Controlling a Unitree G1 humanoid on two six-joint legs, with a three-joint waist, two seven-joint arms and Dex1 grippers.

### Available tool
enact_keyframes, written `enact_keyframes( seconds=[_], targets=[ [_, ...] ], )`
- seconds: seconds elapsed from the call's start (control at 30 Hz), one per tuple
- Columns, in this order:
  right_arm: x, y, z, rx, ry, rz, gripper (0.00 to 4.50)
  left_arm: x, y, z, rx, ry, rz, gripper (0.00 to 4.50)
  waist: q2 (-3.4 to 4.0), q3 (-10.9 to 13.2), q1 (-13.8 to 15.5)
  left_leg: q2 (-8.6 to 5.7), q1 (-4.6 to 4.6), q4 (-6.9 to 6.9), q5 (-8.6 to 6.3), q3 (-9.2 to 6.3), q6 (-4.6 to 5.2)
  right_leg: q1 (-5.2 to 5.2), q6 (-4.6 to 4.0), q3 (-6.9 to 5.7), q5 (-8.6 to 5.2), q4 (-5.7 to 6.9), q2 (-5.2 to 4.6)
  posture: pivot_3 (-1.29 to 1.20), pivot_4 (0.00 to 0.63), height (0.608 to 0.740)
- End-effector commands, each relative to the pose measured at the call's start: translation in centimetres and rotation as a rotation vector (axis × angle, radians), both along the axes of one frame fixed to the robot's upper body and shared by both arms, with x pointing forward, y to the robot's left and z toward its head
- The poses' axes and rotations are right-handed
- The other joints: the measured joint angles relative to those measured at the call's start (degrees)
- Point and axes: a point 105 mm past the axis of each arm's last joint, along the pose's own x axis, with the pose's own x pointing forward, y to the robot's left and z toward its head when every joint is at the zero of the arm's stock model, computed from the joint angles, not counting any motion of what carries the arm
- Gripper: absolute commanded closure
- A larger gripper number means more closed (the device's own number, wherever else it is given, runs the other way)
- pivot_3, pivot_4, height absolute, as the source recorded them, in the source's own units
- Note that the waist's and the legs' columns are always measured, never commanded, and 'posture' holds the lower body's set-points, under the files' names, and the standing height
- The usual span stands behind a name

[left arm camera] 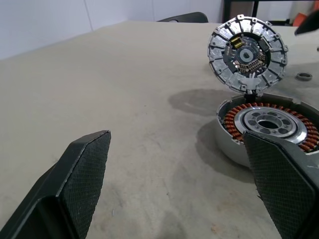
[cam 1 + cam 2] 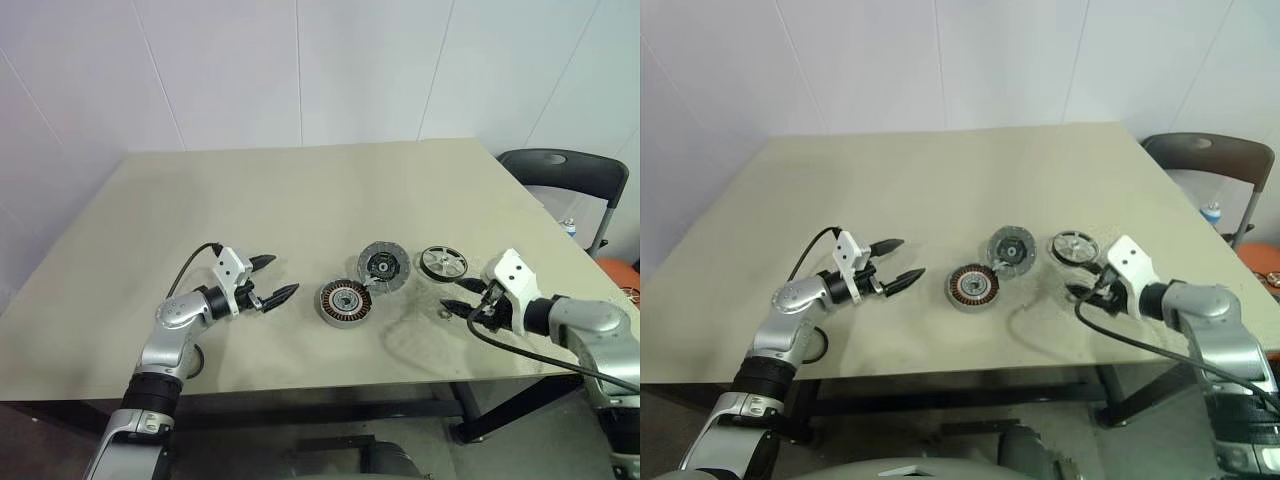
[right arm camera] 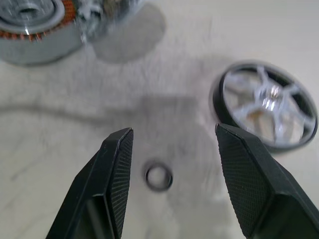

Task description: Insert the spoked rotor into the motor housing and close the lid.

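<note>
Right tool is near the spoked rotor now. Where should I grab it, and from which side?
The spoked rotor lies flat on the table, so probably pinch its rim, coming from above with one finger outside and one through a gap between spokes. The open right tool sits just in front of it, over a small ring.

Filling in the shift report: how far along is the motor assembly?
Done: nothing yet. The motor housing sits open, its lid propped up behind it, windings exposed. In hand: nothing. Both end effectors are open and empty; the right end effector hovers over a small ring beside the spoked rotor, the left end effector waits beside the housing. Left: grasp the rotor, insert it, close the lid.
</note>
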Motion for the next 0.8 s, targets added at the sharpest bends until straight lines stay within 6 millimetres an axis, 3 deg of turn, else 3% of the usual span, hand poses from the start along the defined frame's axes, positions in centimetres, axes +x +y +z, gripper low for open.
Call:
enact_keyframes(
  seconds=[0.03,0.43,0.8],
  targets=[
    [0.2,-0.8,0.7,0.029,-0.057,-0.049,1.75,0.5,0.1,1.7,-0.001,-0.054,-0.016,0.00,0.07,0.0,0.0,0.05,0.05,-0.01,-0.01,-0.01,0.01,0.15,0.00,0.00,0.00,-0.13,0.05,0.00,0.000,0.740],
    [0.2,-1.5,-3.0,0.060,-0.032,-0.148,1.75,0.8,0.0,1.8,0.002,-0.057,-0.026,0.00,0.08,0.0,-0.1,0.16,0.13,-0.03,-0.01,0.00,0.02,0.34,0.06,0.00,0.21,-0.55,0.20,0.00,0.000,0.740],
    [0.4,0.1,-3.8,0.070,0.008,-0.084,1.75,0.8,0.3,1.3,0.010,-0.046,-0.017,0.00,0.08,0.0,-0.1,0.17,0.15,-0.02,-0.01,0.01,0.02,0.37,0.05,0.00,0.22,-0.54,0.21,0.00,0.000,0.740]
  ],
)
